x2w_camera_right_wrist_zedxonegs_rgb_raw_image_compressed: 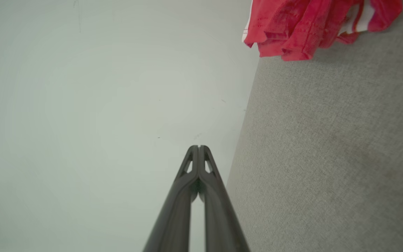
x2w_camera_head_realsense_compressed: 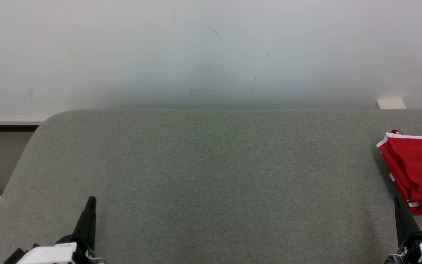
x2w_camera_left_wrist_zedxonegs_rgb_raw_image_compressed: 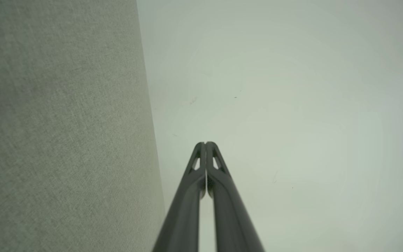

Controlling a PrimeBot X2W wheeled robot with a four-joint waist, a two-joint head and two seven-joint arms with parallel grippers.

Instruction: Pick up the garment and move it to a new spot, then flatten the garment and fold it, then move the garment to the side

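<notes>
While the left gripper (x2w_camera_head_realsense_compressed: 91, 201) and right gripper (x2w_camera_head_realsense_compressed: 398, 200) are resting clenched and empty, the garment (x2w_camera_head_realsense_compressed: 416, 165) is lying folded on the pad (x2w_camera_head_realsense_compressed: 211, 165), just ahead of the right gripper and well apart from the left. Such a stack at the side is fitting a finished set-aside. The right wrist view is showing layered red hems close up; the head view is showing both grippers together.
</notes>
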